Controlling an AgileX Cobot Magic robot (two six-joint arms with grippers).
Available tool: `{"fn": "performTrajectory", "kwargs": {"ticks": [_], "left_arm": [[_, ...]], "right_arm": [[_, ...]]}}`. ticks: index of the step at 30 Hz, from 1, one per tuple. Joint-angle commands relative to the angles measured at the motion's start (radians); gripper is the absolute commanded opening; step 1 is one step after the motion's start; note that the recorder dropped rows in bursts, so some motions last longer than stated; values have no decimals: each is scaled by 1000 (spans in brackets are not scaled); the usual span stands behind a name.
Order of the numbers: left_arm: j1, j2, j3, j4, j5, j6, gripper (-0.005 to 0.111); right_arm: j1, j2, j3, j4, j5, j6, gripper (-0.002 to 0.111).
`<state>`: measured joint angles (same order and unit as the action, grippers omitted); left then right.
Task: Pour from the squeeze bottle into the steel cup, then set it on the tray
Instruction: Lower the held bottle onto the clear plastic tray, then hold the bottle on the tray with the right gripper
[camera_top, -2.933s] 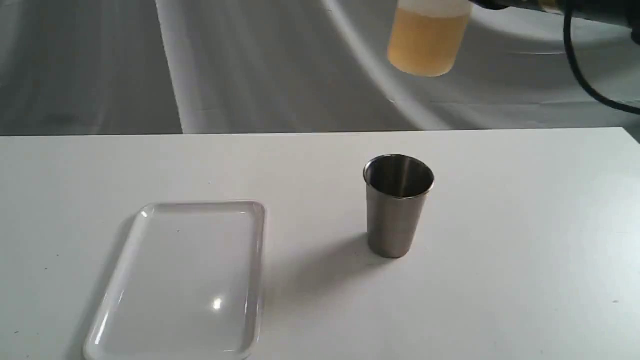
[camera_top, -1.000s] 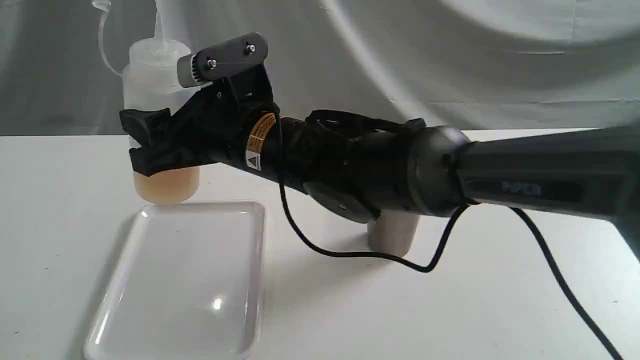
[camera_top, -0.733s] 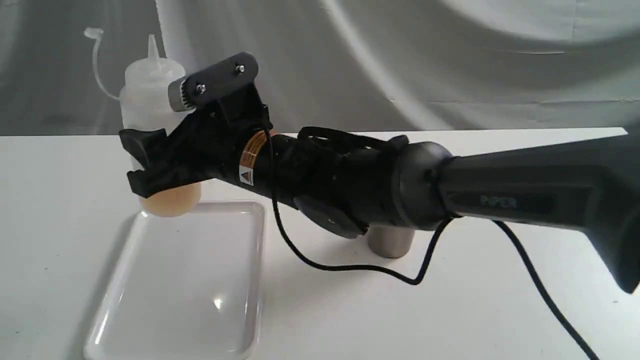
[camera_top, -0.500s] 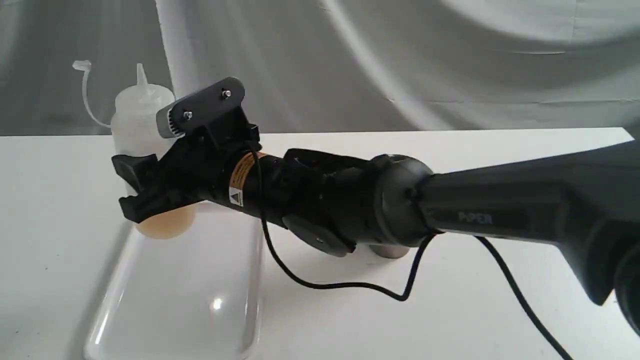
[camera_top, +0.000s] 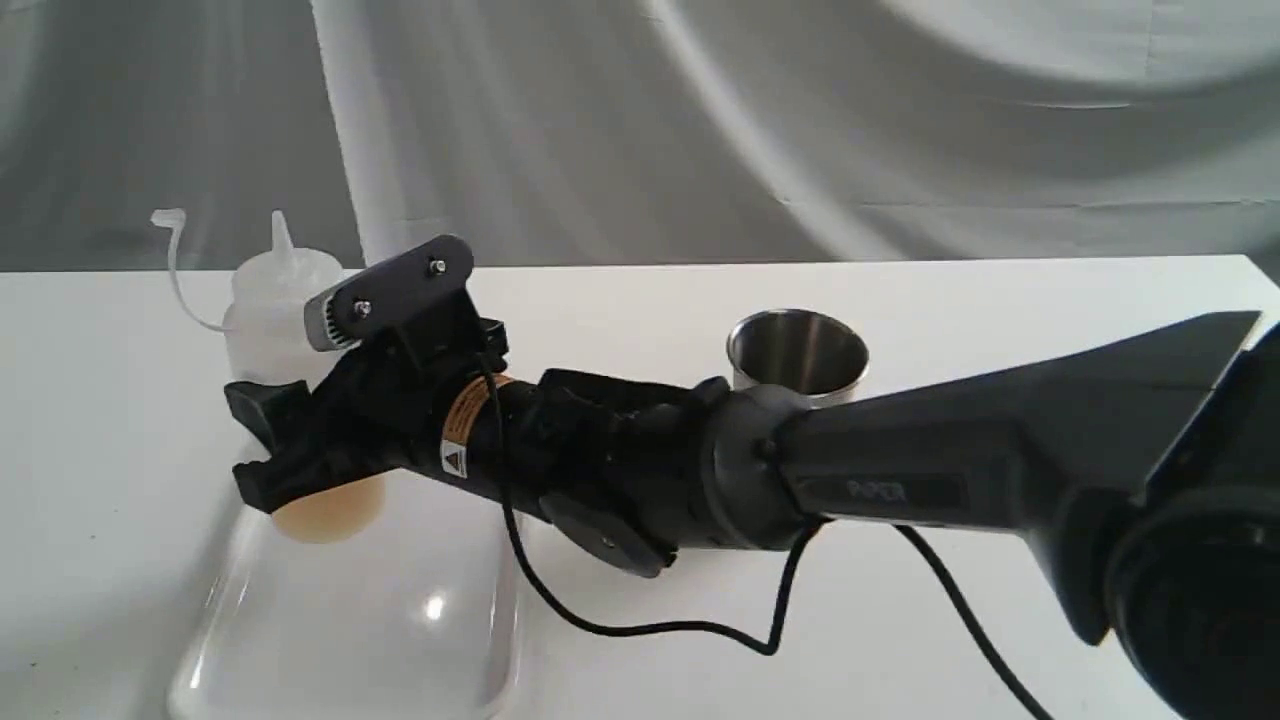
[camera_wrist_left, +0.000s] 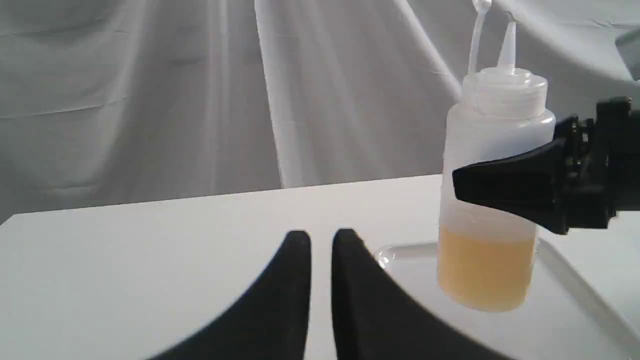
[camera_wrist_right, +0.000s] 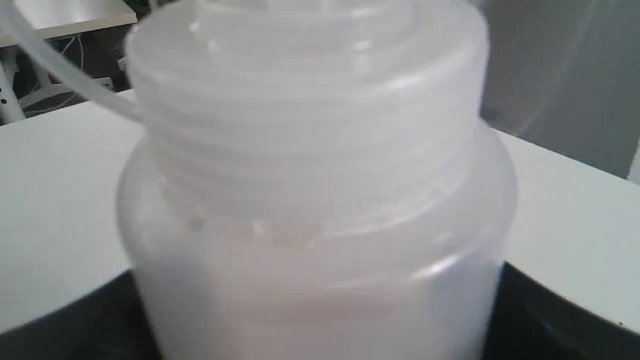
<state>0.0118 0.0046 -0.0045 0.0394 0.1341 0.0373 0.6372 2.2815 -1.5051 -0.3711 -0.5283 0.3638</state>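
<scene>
Placement pending
We find the right gripper (camera_top: 262, 450) clamped around the upright squeeze bottle (camera_top: 272, 315); the tray (camera_top: 500, 620) lies directly beneath it

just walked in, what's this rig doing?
The right end effector holds the squeeze bottle upright by its middle, at the far end of the tray; whether its base touches is unclear. The steel cup stands on the table behind that arm. The left end effector is empty, jaws nearly together.

The right gripper (camera_top: 252, 446) has carried the squeeze bottle (camera_top: 268, 318) from above the steel cup (camera_top: 797, 350) across and down to the tray's (camera_top: 330, 650) far end.
</scene>
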Motion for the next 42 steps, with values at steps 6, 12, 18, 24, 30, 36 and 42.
{"fn": "performTrajectory", "kwargs": {"ticks": [6,12,18,24,30,36,42], "left_arm": [[-5,-5,4,1,-2,-2,8],[-5,-5,4,1,-2,-4,8],[-5,-5,4,1,-2,-4,8],[-5,-5,4,1,-2,-1,8],[-5,-5,4,1,-2,-1,8],[-5,-5,4,1,-2,-6,8],[-5,-5,4,1,-2,-6,8]], "right_arm": [[1,26,-3,56,-35,-42,0],[1,30,-3,77,-12,-107,0],[1,30,-3,139,47,-172,0],[1,37,-3,148,34,-171,0],[4,48,-3,148,32,-171,0],[4,48,-3,148,26,-164,0],[6,48,-3,148,26,-116,1]]}}
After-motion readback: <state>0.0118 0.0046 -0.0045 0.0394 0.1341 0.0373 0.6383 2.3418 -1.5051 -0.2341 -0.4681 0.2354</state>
